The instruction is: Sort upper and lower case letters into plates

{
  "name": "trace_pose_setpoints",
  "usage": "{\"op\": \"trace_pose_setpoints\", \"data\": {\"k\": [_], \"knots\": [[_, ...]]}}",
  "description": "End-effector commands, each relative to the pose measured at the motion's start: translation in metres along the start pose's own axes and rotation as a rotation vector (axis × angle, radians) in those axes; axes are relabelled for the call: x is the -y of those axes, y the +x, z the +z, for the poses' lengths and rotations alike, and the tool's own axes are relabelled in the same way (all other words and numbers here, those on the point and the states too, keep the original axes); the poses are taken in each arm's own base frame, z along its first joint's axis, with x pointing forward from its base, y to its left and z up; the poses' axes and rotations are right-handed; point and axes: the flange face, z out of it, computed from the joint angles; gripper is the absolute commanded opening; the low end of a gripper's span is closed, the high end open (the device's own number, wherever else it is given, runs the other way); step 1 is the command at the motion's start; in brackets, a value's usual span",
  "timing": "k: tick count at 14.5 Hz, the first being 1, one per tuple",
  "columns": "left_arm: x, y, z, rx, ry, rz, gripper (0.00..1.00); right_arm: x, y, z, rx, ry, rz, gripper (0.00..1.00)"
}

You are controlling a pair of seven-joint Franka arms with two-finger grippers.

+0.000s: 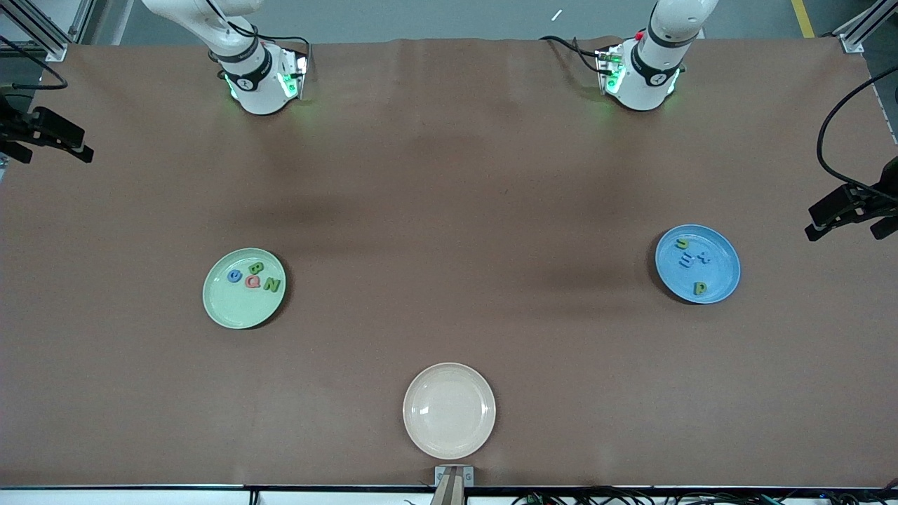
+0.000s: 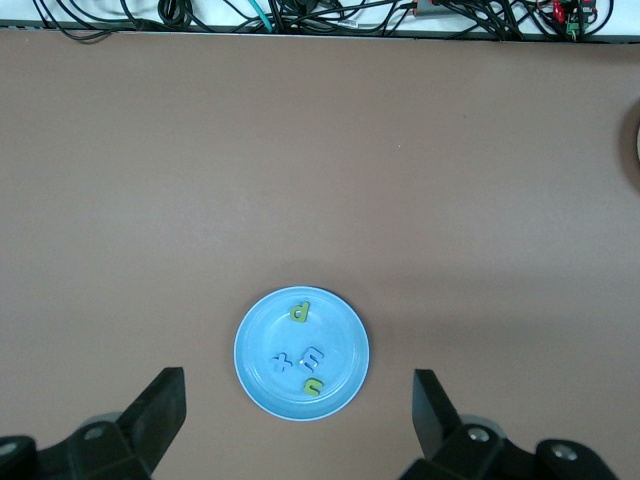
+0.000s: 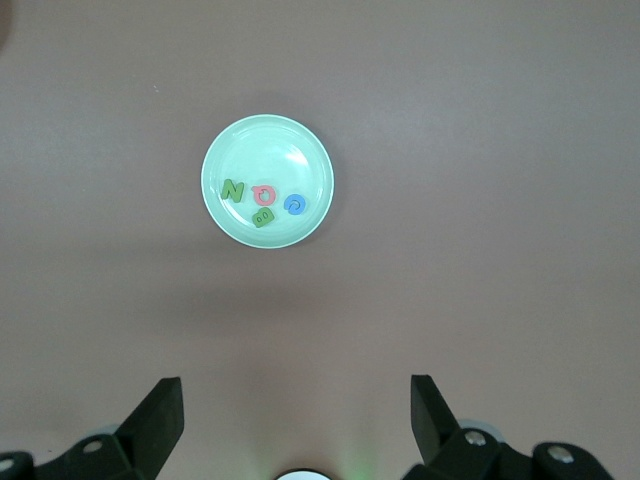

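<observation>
The pale green round plate (image 1: 231,305) lies toward the right arm's end of the brown table (image 1: 449,210). In it, clustered around its twelve to two o'clock, sit the blue letter C (image 1: 235,276), the green letter B (image 1: 257,268), the red letter Q (image 1: 252,283) and the green letter N (image 1: 271,285). The bright blue round plate (image 1: 722,277) lies toward the left arm's end and holds the green letter n (image 1: 681,245), the blue letter m (image 1: 687,261), the blue letter x (image 1: 704,258) and, at its six o'clock, the green letter p (image 1: 699,287). A cream-beige round plate (image 1: 449,410) sits nearest the front camera, midway between them. The left gripper (image 2: 298,420) hangs high above the blue plate, fingers wide apart and holding nothing. The right gripper (image 3: 296,420) waits high above the table near the green plate, fingers likewise spread.
</observation>
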Motion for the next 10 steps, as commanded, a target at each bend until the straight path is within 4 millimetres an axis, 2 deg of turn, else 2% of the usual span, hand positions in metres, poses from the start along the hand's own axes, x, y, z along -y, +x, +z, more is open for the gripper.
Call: {"op": "trace_pose_setpoints", "data": {"k": [1, 4, 6, 8, 10], "knots": [[-0.005, 0.001, -0.005, 0.008, 0.003, -0.005, 1.0, 0.003, -0.009, -0.001, -0.019, 0.002, 0.011, 1.0], [-0.014, 0.003, 0.007, 0.04, 0.031, -0.002, 1.0, 0.003, -0.009, -0.001, -0.017, 0.002, 0.011, 1.0], [-0.018, 0.005, -0.007, 0.035, 0.054, -0.007, 1.0, 0.003, -0.009, -0.001, -0.017, 0.002, 0.011, 1.0], [-0.029, 0.004, -0.006, 0.045, 0.065, 0.007, 1.0, 0.003, -0.009, -0.002, -0.021, 0.002, 0.011, 1.0], [-0.028, 0.004, -0.006, 0.045, 0.066, 0.009, 1.0, 0.003, -0.009, -0.002, -0.021, 0.002, 0.011, 1.0]]}}
